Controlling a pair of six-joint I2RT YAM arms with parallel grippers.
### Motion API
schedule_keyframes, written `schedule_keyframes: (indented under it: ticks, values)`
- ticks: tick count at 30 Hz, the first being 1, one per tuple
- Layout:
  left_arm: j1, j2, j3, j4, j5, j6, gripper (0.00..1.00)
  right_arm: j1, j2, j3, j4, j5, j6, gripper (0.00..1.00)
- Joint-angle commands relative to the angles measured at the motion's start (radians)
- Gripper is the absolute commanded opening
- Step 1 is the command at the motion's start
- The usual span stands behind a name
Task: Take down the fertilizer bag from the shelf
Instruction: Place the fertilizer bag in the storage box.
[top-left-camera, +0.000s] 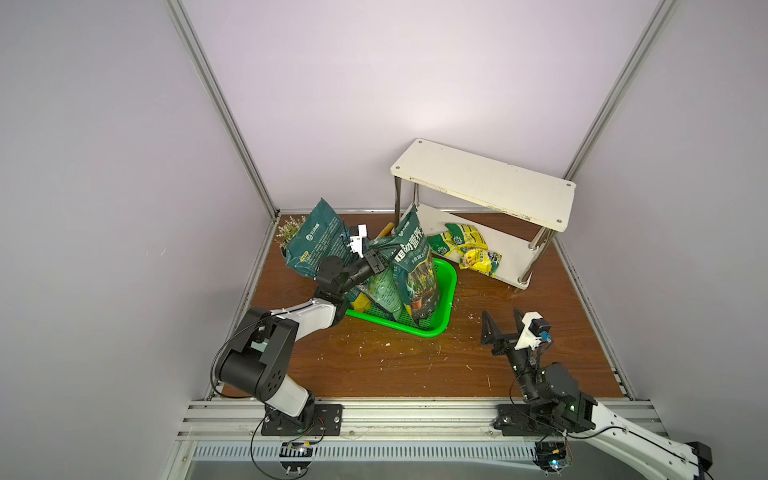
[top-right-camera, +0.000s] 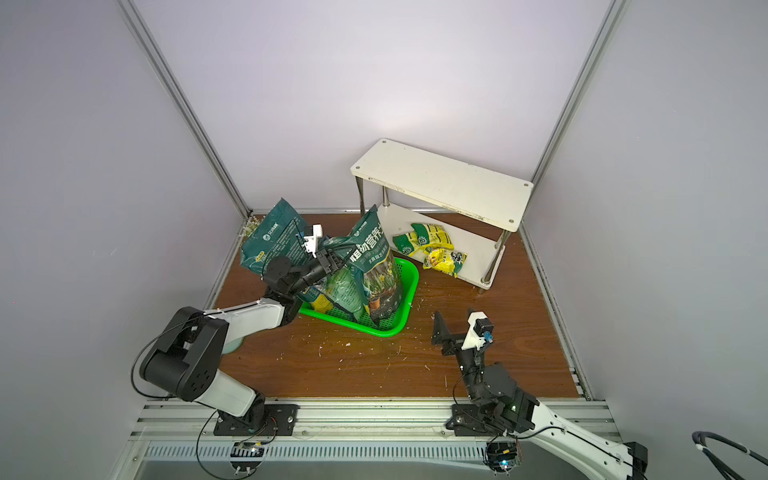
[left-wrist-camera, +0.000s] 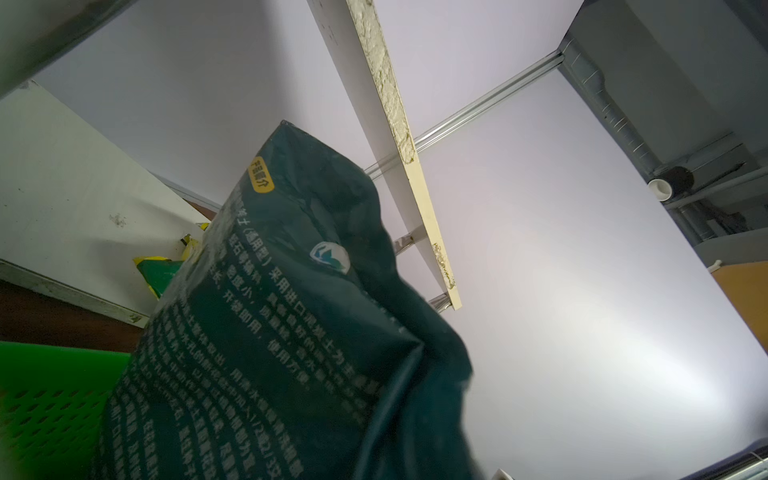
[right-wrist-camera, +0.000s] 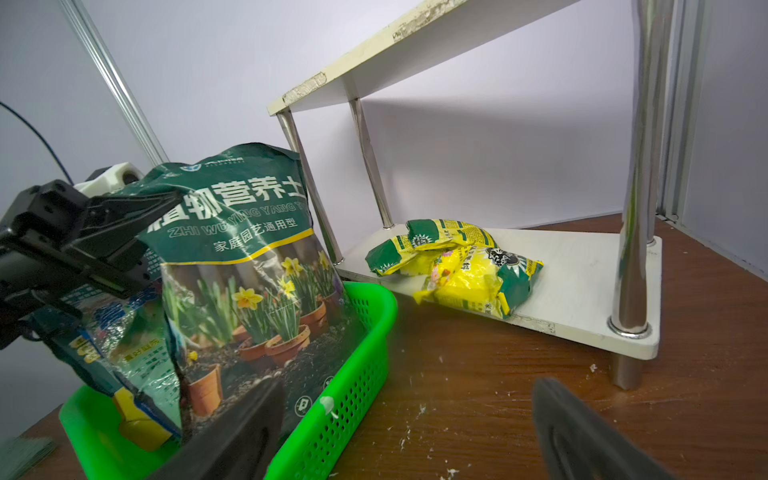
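Left pincer (top-left-camera: 384, 257) clenched on soil bag (top-left-camera: 417, 270) standing in green basket (top-left-camera: 451, 291), right pincer (top-left-camera: 501, 314) released, yellow fertilizer bags (top-left-camera: 465, 245) on shelf (top-left-camera: 486, 183) beyond it

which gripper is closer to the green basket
Left. The left gripper is over the green basket, shut on a soil bag in it; the right gripper is open, apart beside it.

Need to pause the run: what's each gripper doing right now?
Left gripper: shut, fingers pinching the upper edge of the dark green soil bag standing in the green basket.
Right gripper: open, holding nothing.
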Motion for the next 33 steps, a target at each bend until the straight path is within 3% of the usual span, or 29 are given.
schedule_keyframes:
  ticks: [1,4,10,15,21,25,26,28,31,33]
  values:
    - [0.032,0.019,-0.003,0.355,0.024,-0.071,0.00,-0.003,-0.008,0.039,-0.018,0.044,0.062,0.99]
    - [0.042,0.010,-0.034,0.305,0.011,-0.039,0.00,-0.011,0.012,0.044,-0.019,0.009,0.070,0.99]
    - [0.040,-0.160,-0.108,-0.046,-0.125,0.226,0.00,-0.033,0.117,0.066,0.006,-0.021,0.079,0.99]
    - [0.036,-0.239,-0.180,-0.150,-0.203,0.318,0.00,-0.058,0.190,0.079,0.025,-0.045,0.090,0.99]
    - [0.034,-0.184,-0.150,-0.176,-0.162,0.324,0.01,-0.110,0.228,0.095,0.010,-0.136,0.128,0.99]
    - [0.033,-0.180,-0.125,-0.254,-0.174,0.358,0.24,-0.155,0.275,0.122,-0.005,-0.214,0.159,0.99]
    - [0.031,-0.197,-0.124,-0.292,-0.189,0.380,0.33,-0.170,0.293,0.132,-0.008,-0.239,0.171,0.99]
    - [0.017,-0.262,-0.107,-0.427,-0.253,0.452,0.42,-0.198,0.335,0.159,-0.017,-0.295,0.190,0.99]
    - [-0.086,-0.420,-0.021,-0.794,-0.503,0.636,0.70,-0.231,0.400,0.224,-0.051,-0.372,0.227,0.99]
    - [-0.162,-0.517,0.019,-0.953,-0.661,0.689,0.88,-0.236,0.430,0.269,-0.081,-0.383,0.261,0.99]
